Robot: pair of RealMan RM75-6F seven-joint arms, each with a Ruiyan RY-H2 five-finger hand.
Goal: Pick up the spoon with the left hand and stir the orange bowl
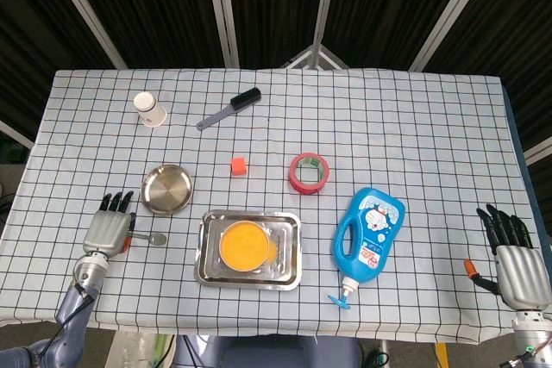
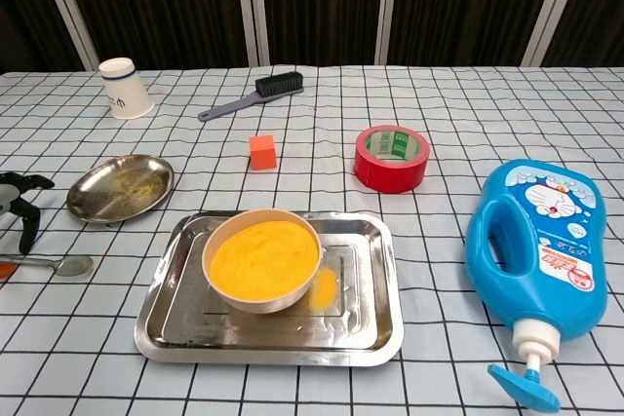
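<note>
A white cloth with a black grid covers the bench [image 1: 414, 118], and dark curtains hang behind it. The spoon [image 2: 60, 265] lies near the left edge, left of the tray [image 2: 375, 328] that holds the orange bowl [image 2: 262, 258]. The left hand [image 1: 107, 229] hovers over the spoon's handle, fingers apart, holding nothing. Only the head view shows the right hand [image 1: 512, 265], at the near right corner, fingers spread and empty.

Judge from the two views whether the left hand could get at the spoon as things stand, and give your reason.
Probably yes. The left hand is right over the spoon handle, fingers apart, and nothing lies between them. The small steel dish sits beyond the spoon, off the hand's path.
</note>
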